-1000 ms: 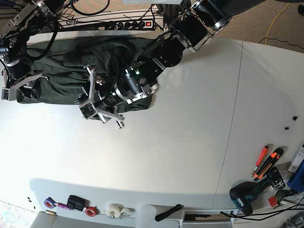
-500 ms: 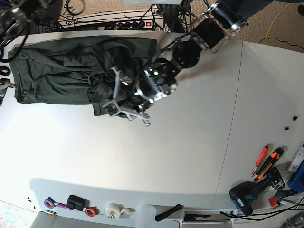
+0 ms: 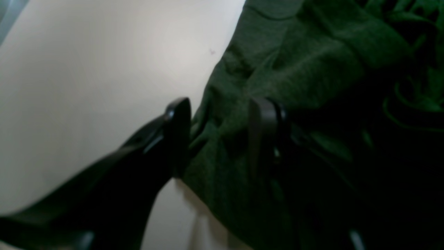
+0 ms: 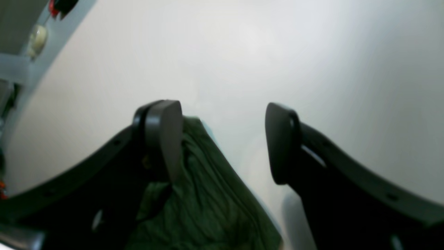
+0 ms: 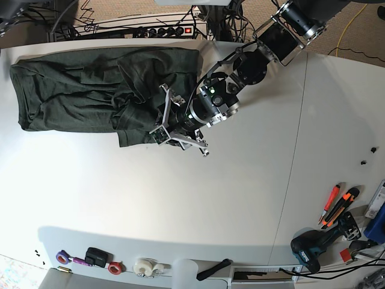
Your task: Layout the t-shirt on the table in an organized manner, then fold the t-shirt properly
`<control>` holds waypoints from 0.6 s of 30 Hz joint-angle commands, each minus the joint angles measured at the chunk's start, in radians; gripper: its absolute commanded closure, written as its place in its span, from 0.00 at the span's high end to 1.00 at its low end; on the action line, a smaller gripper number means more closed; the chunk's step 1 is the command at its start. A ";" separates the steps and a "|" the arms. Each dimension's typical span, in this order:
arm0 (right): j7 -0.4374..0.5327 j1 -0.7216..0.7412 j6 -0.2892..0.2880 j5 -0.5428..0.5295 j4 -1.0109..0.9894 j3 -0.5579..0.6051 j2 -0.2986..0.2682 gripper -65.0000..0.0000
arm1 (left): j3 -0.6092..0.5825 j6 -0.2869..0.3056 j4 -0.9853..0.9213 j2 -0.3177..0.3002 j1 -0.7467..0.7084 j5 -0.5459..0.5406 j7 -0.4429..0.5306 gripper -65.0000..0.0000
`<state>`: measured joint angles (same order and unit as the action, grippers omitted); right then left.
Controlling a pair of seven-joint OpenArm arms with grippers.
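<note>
The dark green t-shirt lies crumpled and roughly rectangular at the back left of the white table. My left gripper is above the shirt's lower right part. In the left wrist view the left gripper has its jaws apart, with a wrinkled edge of the t-shirt between them. One finger is above the hem, the other above the cloth. My right gripper is open over bare table. A corner of the t-shirt lies under its left finger, not held.
A power strip and cables run behind the table's back edge. Tape rolls and small items line the front edge. Orange cutters and a drill lie at the right front. A seam crosses the tabletop.
My left arm moved right along the shirt's lower edge. My right gripper opened, moved away from the shirt's left end and went out of the base view.
</note>
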<state>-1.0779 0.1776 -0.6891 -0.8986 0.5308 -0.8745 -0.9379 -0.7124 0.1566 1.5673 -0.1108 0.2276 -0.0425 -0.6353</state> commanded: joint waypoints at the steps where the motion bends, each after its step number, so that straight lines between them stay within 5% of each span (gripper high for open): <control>1: 0.013 0.011 -0.009 -0.024 -0.023 -0.003 -0.038 0.57 | 0.002 -0.003 0.016 0.011 0.019 -0.002 0.024 0.42; 9: 0.177 0.002 -0.009 0.249 -0.089 -0.002 0.064 0.57 | 0.002 -0.003 0.016 0.013 0.019 -0.002 0.029 0.42; 18: 0.186 0.002 -0.009 0.262 -0.089 0.209 0.175 0.57 | 0.002 -0.003 0.016 0.013 0.019 -0.002 0.031 0.42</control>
<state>-0.8032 0.1890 -0.7052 -0.7052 0.4538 -0.6731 -0.7715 -0.7124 0.1566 1.5673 -0.1085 0.2276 -0.0422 -0.6277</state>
